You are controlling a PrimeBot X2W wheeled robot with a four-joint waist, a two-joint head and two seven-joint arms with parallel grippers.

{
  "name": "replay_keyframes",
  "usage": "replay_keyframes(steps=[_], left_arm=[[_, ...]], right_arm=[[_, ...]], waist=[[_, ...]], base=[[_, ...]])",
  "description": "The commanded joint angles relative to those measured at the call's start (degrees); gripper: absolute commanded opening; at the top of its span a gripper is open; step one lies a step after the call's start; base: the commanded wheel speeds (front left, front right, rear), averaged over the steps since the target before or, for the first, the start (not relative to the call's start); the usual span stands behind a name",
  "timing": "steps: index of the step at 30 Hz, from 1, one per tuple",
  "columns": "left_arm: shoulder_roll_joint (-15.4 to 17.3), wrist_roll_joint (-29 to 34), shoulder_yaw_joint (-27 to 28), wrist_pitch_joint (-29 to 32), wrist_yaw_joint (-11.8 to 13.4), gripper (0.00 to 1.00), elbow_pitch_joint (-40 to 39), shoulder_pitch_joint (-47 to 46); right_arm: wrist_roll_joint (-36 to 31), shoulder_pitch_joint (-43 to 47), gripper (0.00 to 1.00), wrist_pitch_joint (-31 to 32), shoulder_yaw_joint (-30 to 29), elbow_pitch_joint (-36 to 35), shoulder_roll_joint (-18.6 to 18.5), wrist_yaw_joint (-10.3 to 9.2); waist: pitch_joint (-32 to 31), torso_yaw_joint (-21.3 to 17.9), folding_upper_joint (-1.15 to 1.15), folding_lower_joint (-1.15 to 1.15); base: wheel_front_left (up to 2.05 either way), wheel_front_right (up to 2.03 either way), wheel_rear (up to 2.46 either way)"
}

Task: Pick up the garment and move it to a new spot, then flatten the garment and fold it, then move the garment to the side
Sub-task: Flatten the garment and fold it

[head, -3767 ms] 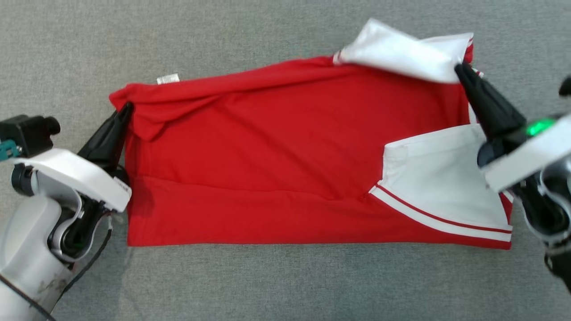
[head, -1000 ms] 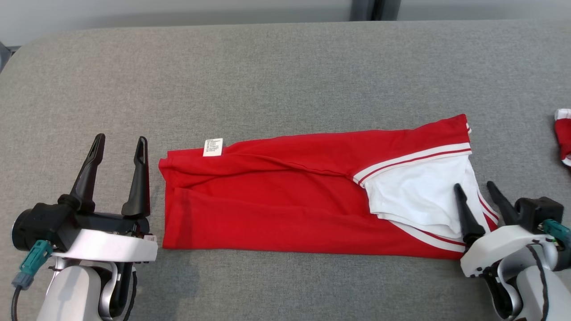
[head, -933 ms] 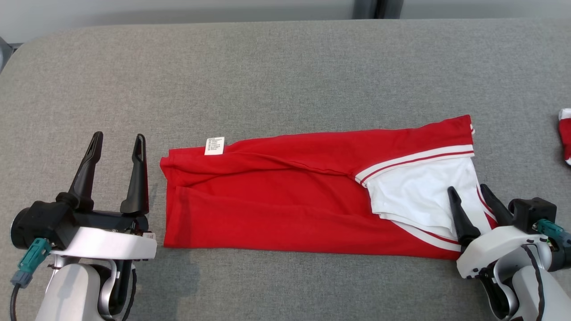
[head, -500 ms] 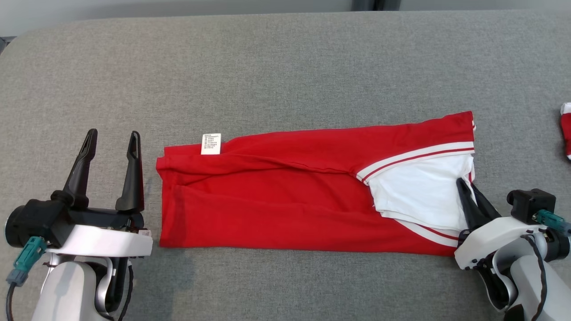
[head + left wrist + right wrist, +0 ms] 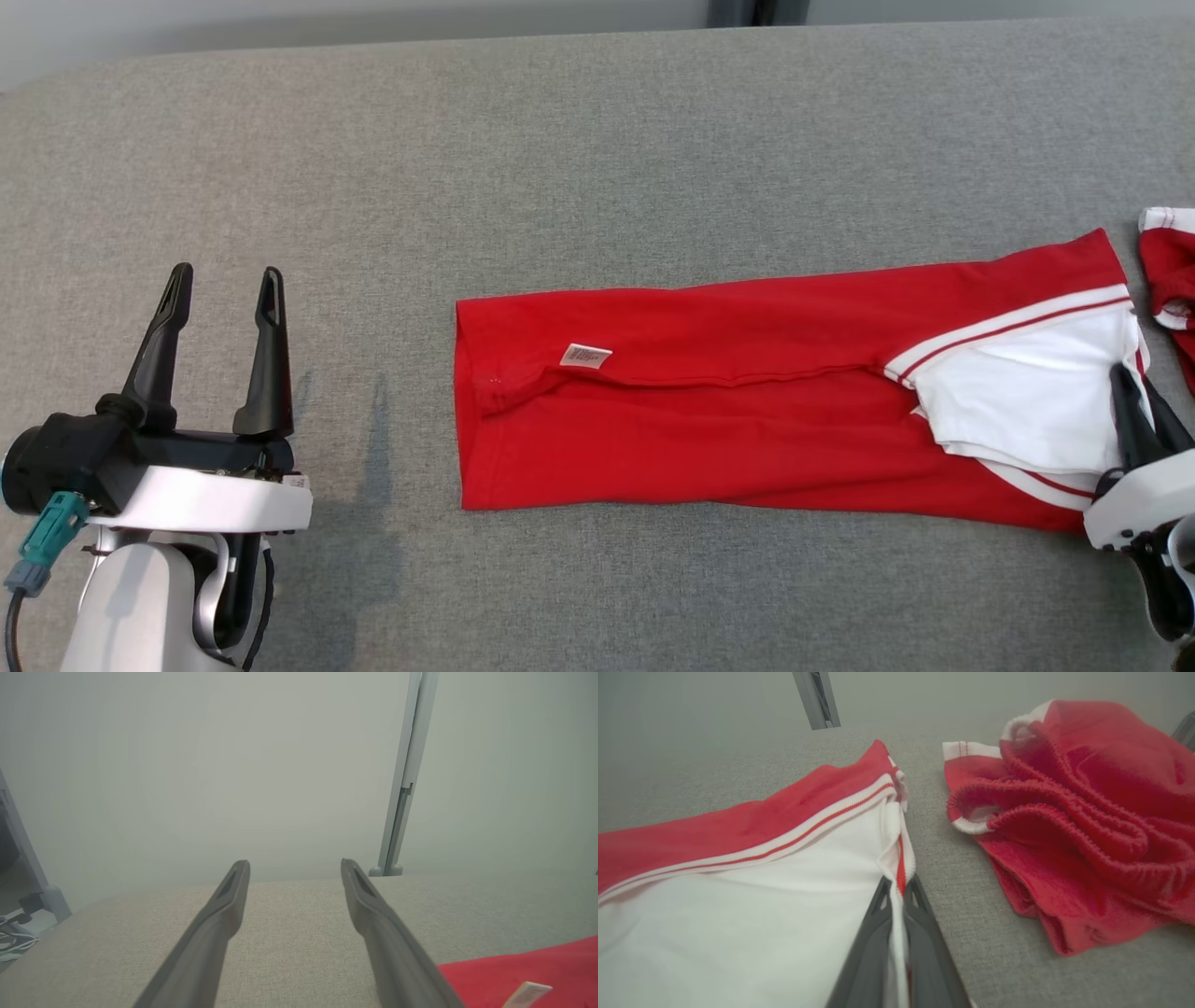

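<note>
The garment [image 5: 709,411], a red shirt with white striped sleeves, lies folded into a long band across the grey surface. At its right end my right gripper [image 5: 1132,385] is shut on the white sleeve edge; the right wrist view shows that edge [image 5: 896,858] pinched between the two fingers of the right gripper [image 5: 899,884]. My left gripper [image 5: 224,280] stands open at the lower left, well clear of the garment's left edge, with nothing between its fingers. In the left wrist view the left gripper [image 5: 294,865] is open, and a corner of the garment [image 5: 523,970] shows at the lower right.
A second crumpled red garment with white trim [image 5: 1167,271] lies at the far right, close beside the held sleeve, large in the right wrist view [image 5: 1069,812]. The grey cushioned surface [image 5: 560,168] extends far back. A metal post [image 5: 406,774] stands beyond it.
My right gripper has shut on the sleeve edge and dragged the garment to the right, away from the left gripper. The label has flipped onto the red cloth. The left gripper stays open.
</note>
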Motion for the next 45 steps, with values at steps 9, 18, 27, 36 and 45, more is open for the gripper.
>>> replay_keyframes(steps=[9, 18, 27, 36, 45], left_arm=[[-0.1, 1.0, 1.3, 0.0, -0.4, 1.0, -0.3, 0.7], [-0.9, 1.3, 0.6, 0.0, -0.7, 1.0, -0.2, 0.3], [-1.9, 0.9, -1.3, 0.0, -1.0, 1.0, 0.7, -1.1], [-2.6, 0.5, -3.5, 0.0, -1.3, 1.0, 2.0, -3.0], [-2.8, 0.4, -4.2, 0.0, -1.4, 1.0, 3.2, -3.6]], right_arm=[[-3.0, -1.6, 0.0, 5.5, 1.9, -12.8, 2.3, -0.18], [-7.6, -1.1, 0.0, 17.6, 9.1, -32.7, 9.1, -0.18], [-7.1, -4.6, 0.0, 18.5, 21.2, -31.2, 15.7, -0.18], [0.3, -9.1, 0.0, 13.0, 33.9, -22.7, 16.3, -0.18], [5.1, -12.9, 0.4, 9.0, 40.7, -16.7, 16.3, -0.18]], waist=[[-1.0, -1.6, 0.0, 0.0], [-1.5, -1.4, 0.0, 0.0], [-0.7, 1.4, 0.0, 0.0], [0.6, 4.4, 0.0, 0.0], [1.0, 5.3, 0.0, 0.0]], base=[[0.0, 0.0, 0.0], [0.0, 0.0, 0.0], [0.0, 0.0, 0.0], [0.0, 0.0, 0.0], [0.0, 0.0, 0.0]])
